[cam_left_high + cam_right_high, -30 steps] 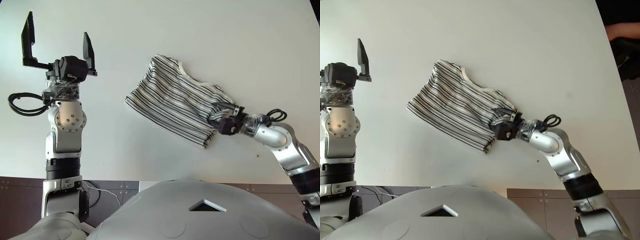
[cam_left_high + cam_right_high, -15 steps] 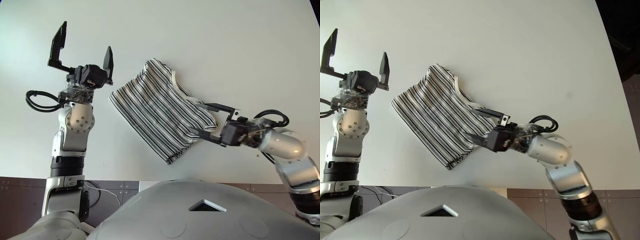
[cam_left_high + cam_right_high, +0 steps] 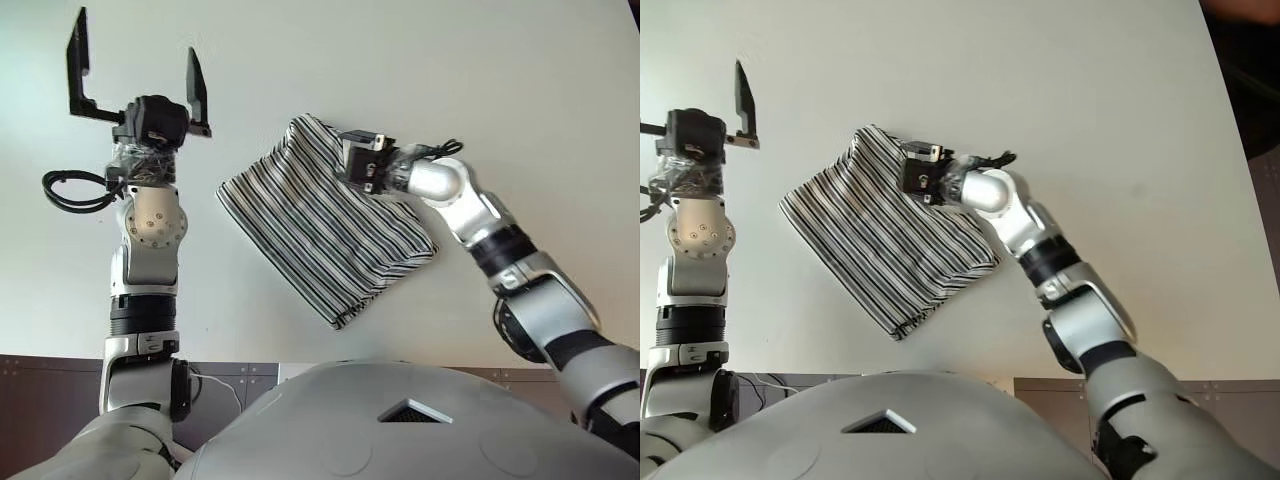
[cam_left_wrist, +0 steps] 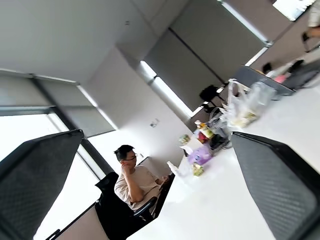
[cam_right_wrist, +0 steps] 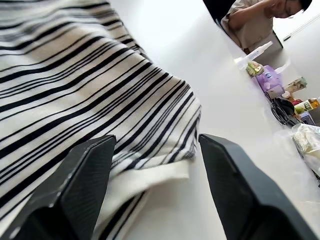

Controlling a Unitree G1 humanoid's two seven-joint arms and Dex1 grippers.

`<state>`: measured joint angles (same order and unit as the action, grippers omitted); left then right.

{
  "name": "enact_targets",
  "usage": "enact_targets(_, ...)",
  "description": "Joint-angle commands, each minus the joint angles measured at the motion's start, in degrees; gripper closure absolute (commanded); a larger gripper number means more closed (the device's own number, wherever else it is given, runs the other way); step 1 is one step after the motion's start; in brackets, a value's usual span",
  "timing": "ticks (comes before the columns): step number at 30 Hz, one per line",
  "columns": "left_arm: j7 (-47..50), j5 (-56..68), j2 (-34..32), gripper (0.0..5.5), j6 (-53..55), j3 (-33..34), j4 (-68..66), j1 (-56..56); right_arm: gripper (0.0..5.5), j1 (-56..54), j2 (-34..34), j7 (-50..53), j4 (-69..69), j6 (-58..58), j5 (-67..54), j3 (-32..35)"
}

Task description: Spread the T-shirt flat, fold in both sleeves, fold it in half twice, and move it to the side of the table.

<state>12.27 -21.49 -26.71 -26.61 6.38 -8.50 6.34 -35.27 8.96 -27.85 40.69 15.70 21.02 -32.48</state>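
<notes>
Head view: black-and-white striped folded T-shirt [image 3: 325,235], mid white worktop [image 3: 520,80]; left claw [image 3: 135,45] raised at left.
Left wrist: we log it wide open, empty.
Right wrist: right claw [image 5: 156,142] agape, empty, over the collar [image 5: 150,180]; closing here, we judge, could drag folds apart.

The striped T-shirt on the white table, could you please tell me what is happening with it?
The black-and-white striped T-shirt lies folded on the white table. The robot's right hand sits open over its far edge, by the collar. The left hand is raised, open, off to the shirt's left.
</notes>
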Motion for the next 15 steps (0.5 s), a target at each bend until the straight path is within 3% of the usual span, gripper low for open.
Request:
enact_targets(1, 1.9, 1.3, 2.1, 0.02, -0.4, 0.7, -1.8, 3.0, 2.44, -8.8, -9.5, 8.1, 21.9, 1.5, 6.1, -3.4)
enact_targets(5, 1.1, 0.7, 2.8, 0.02, -2.0, -0.8, -3.7, 4.3, 2.44, -12.6, -11.0, 13.8, 31.8, 0.8, 6.4, -1.3)
enact_targets(11, 1.2, -1.5, 2.5, 0.02, -2.1, -2.4, -6.0, 5.2, 2.44, -13.7, -5.4, 18.7, 36.3, -3.5, 1.8, 7.4)
enact_targets(15, 0.4, -5.9, 1.2, 0.02, -2.3, -5.6, -7.8, 4.7, 2.44, -10.5, -1.9, 20.2, 34.2, 0.1, -1.0, 12.2)
